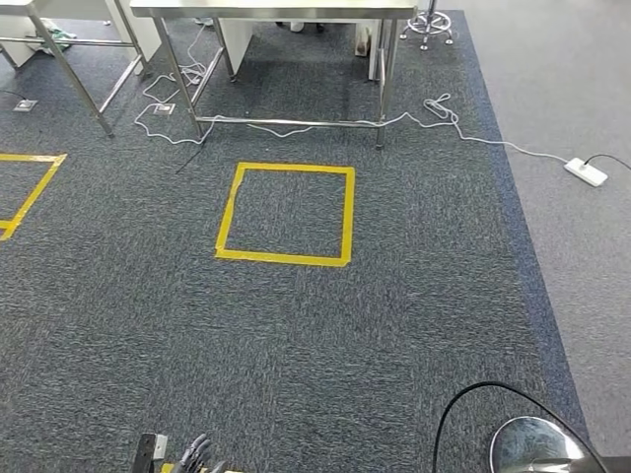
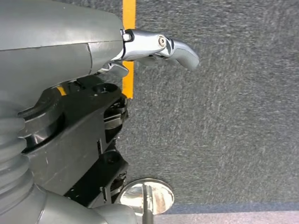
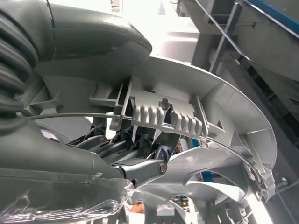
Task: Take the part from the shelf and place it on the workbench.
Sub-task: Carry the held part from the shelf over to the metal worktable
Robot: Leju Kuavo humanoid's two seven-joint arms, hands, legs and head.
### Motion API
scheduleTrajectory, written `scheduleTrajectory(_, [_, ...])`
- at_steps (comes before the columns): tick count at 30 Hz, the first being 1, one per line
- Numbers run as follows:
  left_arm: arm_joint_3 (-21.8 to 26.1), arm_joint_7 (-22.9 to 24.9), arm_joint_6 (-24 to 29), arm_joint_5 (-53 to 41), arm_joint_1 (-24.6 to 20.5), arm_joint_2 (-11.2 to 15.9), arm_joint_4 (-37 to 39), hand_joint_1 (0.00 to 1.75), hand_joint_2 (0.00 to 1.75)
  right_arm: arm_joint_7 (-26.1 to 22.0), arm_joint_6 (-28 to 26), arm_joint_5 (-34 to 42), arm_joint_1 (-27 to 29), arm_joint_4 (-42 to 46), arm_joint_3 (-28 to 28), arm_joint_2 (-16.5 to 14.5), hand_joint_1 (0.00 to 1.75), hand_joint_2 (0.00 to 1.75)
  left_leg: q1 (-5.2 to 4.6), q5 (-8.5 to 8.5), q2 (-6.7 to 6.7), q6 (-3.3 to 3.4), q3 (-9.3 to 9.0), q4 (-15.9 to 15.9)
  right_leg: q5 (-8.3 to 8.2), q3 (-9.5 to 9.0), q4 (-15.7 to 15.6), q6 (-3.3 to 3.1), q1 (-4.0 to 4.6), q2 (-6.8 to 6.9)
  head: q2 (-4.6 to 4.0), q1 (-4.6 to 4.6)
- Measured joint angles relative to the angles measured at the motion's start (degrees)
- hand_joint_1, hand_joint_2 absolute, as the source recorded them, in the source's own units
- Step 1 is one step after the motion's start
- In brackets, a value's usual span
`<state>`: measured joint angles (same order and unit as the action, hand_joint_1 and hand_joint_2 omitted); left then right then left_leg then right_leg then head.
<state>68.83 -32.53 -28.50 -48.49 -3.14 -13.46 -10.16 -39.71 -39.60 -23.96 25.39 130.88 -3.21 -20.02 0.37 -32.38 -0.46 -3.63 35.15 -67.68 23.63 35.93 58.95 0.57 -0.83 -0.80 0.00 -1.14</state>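
The right hand (image 3: 141,154) is gripping the part (image 3: 211,107), a pale grey moulded plastic piece with a broad curved shell, stiffening ribs and a toothed strip across its inner face; the dark fingers (image 3: 105,142) are pressing against that ribbed inner side while the thick grey thumb (image 3: 144,170) is lying along the underside, so the hand is clamped on the part; the shell is sweeping in a long arc away from the wrist, its long axis running outward from the hand, though the close, tilted view is making its true heading hard to judge. The left hand (image 2: 116,116) is hanging over the floor, its smooth metal-and-grey thumb (image 2: 166,46) sticking out straight and well apart from the dark fingers (image 2: 114,114), nothing lying between them. Below it, coarse dark grey carpet (image 1: 417,296) is spreading out, marked with a square of yellow tape (image 1: 286,212); beyond the square, a workbench (image 1: 275,10) with thin steel legs is standing, a white cable (image 1: 483,138) trailing past it to a white power strip (image 1: 586,171).
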Motion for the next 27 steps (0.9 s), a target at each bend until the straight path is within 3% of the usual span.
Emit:
scheduleTrajectory(1, [0.0, 0.1, 0.1, 0.0, 0.0, 0.0, 0.0, 0.0, 1.75, 0.0, 0.0, 0.0, 0.0, 0.0, 0.0, 0.0, 1.75, 1.75, 0.08, 3.02, 0.01, -0.04, -0.98, 3.5, 0.27, -0.46, 0.0, 0.26, -0.02, -0.05, -0.01, -0.01])
scheduleTrajectory(3, [0.0, 0.3, 0.5, 0.1, -0.1, 0.0, 0.0, 0.0, 1.75, 0.0, 0.0, -0.1, 0.0, 0.0, 0.0, 0.0, 1.75, 1.75, 0.08, 5.62, 0.04, 0.42, -2.71, 9.3, 0.64, -0.78, 0.2, 0.87, 0.1, -0.08, -0.01, -0.17])
scheduleTrajectory(6, [0.0, 0.4, 0.9, 0.3, 0.0, 0.0, 0.0, 0.0, 1.75, 0.0, 0.0, -0.1, 0.0, 0.0, 0.0, 0.0, 1.75, 1.75, -0.03, 5.92, 0.02, 1.93, -3.07, 10.8, 0.78, -0.6, 0.1, 1.76, 0.24, -0.06, 0.0, -0.16])
scheduleTrajectory(8, [0.0, 0.5, 1.4, 0.4, 0.0, -0.1, 0.0, 0.0, 1.75, 0.0, 0.0, -0.1, 0.0, 0.0, 0.0, 0.0, 1.75, 1.75, 0.1, 6.2, 0.05, 2.67, -3.26, 10.9, 1.98, 0.01, 1.7, 2.29, 0.16, 0.07, 0.0, 0.16])
scheduleTrajectory(11, [0.0, 0.2, 0.9, 0.3, -0.2, -0.1, 0.0, 0.0, 1.75, 0.0, 0.0, -0.1, 0.0, 0.0, 0.0, 0.0, 1.75, 1.75, 0.12, 6.05, 0.12, 3.35, -3.49, 11.0, 7.24, 4.76, 12.1, 2.79, 0.15, 0.23, 0.0, 0.71])
scheduleTrajectory(12, [0.0, -0.1, 0.4, 0.1, -0.1, 0.0, 0.0, 0.0, 1.75, 0.0, 0.0, -0.1, 0.0, 0.0, 0.0, 0.0, 1.75, 1.75, 0.09, 5.94, 0.14, 3.43, -3.56, 11.0, 8.4, 6.42, 15.5, 2.83, 0.15, 0.23, 0.0, 0.72])
scheduleTrajectory(13, [0.0, -0.3, 0.0, 0.0, -0.1, 0.0, 0.0, 0.0, 1.75, 0.0, 0.0, -0.1, 0.0, 0.0, 0.0, 0.0, 1.75, 1.75, 0.06, 5.83, 0.16, 3.46, -3.69, 11.0, 8.49, 7.17, 17.0, 2.82, 0.15, 0.24, 0.0, 0.73])
scheduleTrajectory(14, [0.0, -0.5, -0.3, -0.1, -0.1, 0.0, 0.0, 0.0, 1.75, 0.0, 0.0, -0.1, 0.0, 0.0, 0.0, 0.0, 1.75, 1.75, 0.06, 5.68, 0.16, 3.43, -3.91, 11.0, 7.46, 6.73, 16.2, 2.74, 0.15, 0.24, 0.0, 0.75])
scheduleTrajectory(16, [0.0, -0.7, -0.5, -0.1, -0.1, 0.0, 0.0, 0.0, 1.75, 0.0, 0.0, -0.1, 0.0, 0.0, 0.0, 0.0, 1.75, 1.75, 0.09, 5.25, 0.09, 3.16, -4.6, 11.0, 3.67, 2.79, 8.7, 2.5, 0.14, 0.34, 0.0, 0.78])
scheduleTrajectory(17, [0.0, -0.7, -0.6, -0.1, -0.2, 0.0, 0.0, 0.0, 1.75, 0.0, 0.0, -0.1, 0.0, 0.0, 0.0, 0.0, 1.75, 1.75, 0.0, 4.83, 0.03, 2.88, -4.87, 11.0, 2.58, 0.62, 4.7, 2.35, 0.2, 0.39, -0.01, 0.8])
scheduleTrajectory(19, [0.0, -0.8, -0.9, -0.1, -0.2, 0.0, 0.0, 0.0, 1.75, 0.0, 0.0, -0.1, 0.0, 0.0, 0.0, 0.0, 1.75, 1.75, -0.13, 3.87, -0.06, 2.19, -5.19, 11.1, 2.61, -1.68, 0.6, 1.77, 0.38, 0.38, -0.01, 0.77])
scheduleTrajectory(23, [0.0, -0.9, -1.5, -0.1, -0.2, 0.0, 0.0, 0.0, 1.75, -0.1, 0.0, -0.1, 0.0, 0.1, 0.0, 0.0, 1.75, 1.75, 0.02, 2.83, 0.0, 0.79, -5.54, 10.5, 3.65, -2.94, -0.1, 0.2, 0.41, 0.08, -0.01, 0.67])
scheduleTrajectory(25, [0.0, -0.9, -1.5, -0.1, -0.2, 0.0, 0.0, 0.0, 1.75, -0.1, 0.0, -0.1, 0.0, 0.2, 0.0, 0.0, 1.75, 1.75, 0.08, 0.75, 0.04, 0.29, -2.36, 4.7, 4.16, -4.19, -0.3, -0.29, 0.23, 0.17, -0.01, 0.45])
scheduleTrajectory(27, [0.0, -0.9, -1.5, -0.2, 0.0, 0.0, 0.0, 0.0, 1.75, 0.0, 0.0, -0.1, 0.0, 0.2, -0.1, 0.0, 1.75, 1.75, 0.1, -1.43, 0.04, 0.04, 3.33, -3.3, 5.32, -5.42, -0.3, -0.5, 0.22, 0.23, 0.0, 0.32])
